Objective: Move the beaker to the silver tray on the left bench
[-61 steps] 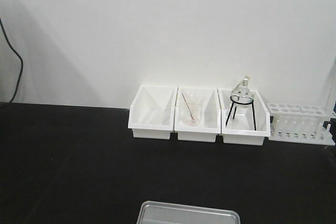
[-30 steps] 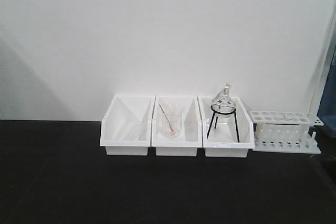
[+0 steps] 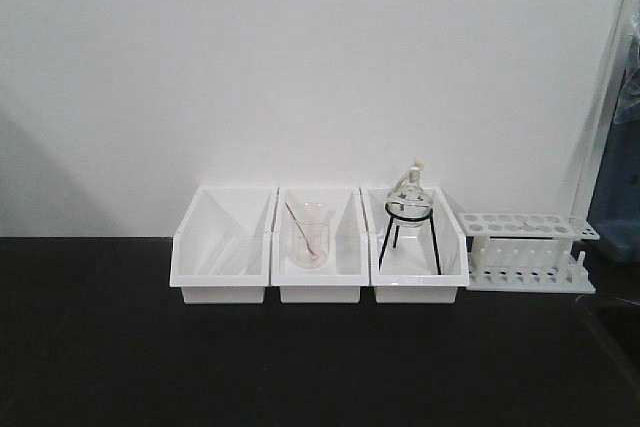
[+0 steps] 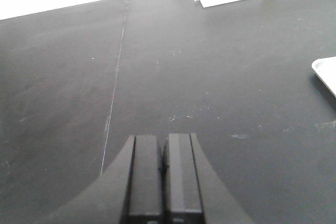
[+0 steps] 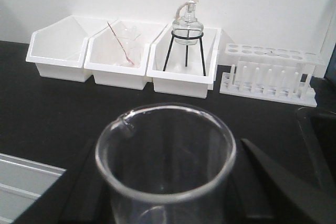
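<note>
My right gripper (image 5: 167, 179) is shut on the small clear beaker (image 5: 166, 153). The beaker stands upright between the black fingers (image 5: 86, 182), its pouring lip at the far left, above the black bench top (image 5: 58, 108). The silver tray (image 5: 21, 187) shows its ridged corner at the lower left of the right wrist view, beside the gripper. Another corner of the tray (image 4: 328, 73) shows at the right edge of the left wrist view. My left gripper (image 4: 163, 141) is shut and empty over the bare bench top (image 4: 210, 66). The front view shows neither gripper nor the tray.
Three white bins (image 3: 222, 244) stand in a row against the white wall. The middle one holds a pink-tinged beaker with a rod (image 3: 309, 236), the right one a flask on a black tripod (image 3: 408, 209). A white test-tube rack (image 3: 528, 252) stands to their right.
The front view has shifted. The bins and rack have slid left and lower in the frame and look larger. The silver tray's edge has dropped out of the bottom of that view.
</note>
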`<state>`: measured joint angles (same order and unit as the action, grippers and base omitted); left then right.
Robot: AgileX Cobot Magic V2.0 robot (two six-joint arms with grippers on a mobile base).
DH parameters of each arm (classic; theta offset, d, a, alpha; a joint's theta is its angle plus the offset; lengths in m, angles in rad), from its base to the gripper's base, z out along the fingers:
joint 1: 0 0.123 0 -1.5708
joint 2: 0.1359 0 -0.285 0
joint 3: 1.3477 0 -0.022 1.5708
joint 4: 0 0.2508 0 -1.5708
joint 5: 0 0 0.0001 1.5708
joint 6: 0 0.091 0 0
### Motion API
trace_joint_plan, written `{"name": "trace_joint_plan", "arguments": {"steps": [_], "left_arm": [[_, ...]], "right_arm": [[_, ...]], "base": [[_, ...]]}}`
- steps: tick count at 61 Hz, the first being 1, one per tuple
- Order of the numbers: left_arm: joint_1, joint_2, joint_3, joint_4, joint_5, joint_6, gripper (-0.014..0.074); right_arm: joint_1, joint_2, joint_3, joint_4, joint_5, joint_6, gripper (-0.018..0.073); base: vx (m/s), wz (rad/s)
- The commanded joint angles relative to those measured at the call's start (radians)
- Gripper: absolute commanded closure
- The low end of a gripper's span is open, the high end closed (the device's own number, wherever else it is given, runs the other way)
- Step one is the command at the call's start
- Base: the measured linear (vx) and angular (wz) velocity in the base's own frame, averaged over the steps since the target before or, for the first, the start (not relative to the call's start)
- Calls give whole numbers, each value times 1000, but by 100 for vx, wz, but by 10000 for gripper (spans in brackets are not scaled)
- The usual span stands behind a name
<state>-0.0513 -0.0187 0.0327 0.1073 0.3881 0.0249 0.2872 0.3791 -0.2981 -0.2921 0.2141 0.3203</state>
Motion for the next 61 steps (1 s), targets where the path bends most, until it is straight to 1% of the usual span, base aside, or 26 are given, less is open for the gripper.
{"name": "trace_joint_plan", "arguments": {"steps": [1,8,14,21,25,26,29,37,40,44,51,55,61], "left_arm": [[-7,-7,20,0,-78,-2,595],[-7,-7,20,0,-78,-2,595],[-7,-7,20,0,-78,-2,595],[-7,-7,20,0,-78,-2,595],[-7,-7,20,0,-78,-2,595],[-7,-7,20,0,-78,-2,595],[-7,-7,20,0,-78,-2,595],[-7,-7,20,0,-78,-2,595],[-7,-7,20,0,-78,-2,595],[-7,-7,20,0,-78,-2,595],[-7,-7,20,0,-78,-2,595],[-7,-7,20,0,-78,-2,595],[-7,-7,20,0,-78,-2,595]], "right_arm": [[-1,6,-29,-15,-120,-5,571],[-1,6,-29,-15,-208,-5,571],[-1,50,-29,-15,-349,-5,571],[-1,228,-29,-15,-546,-8,571],[-1,403,-30,-28,-686,-8,571],[0,420,-30,-32,-712,-8,571],[0,541,-35,-82,-809,-8,571],[0,885,-81,-286,-1089,-4,571],[0,997,-107,-329,-1174,-4,571],[0,1132,-150,-352,-1267,-4,571],[0,1342,-215,-388,-1377,-6,571],[0,1430,-241,-427,-1411,-7,571],[0,1501,-263,-480,-1431,-6,571]], "base": [[0,0],[0,0],[0,0],[0,0],[0,0],[0,0],[0,0],[0,0],[0,0],[0,0],[0,0],[0,0],[0,0]]}}
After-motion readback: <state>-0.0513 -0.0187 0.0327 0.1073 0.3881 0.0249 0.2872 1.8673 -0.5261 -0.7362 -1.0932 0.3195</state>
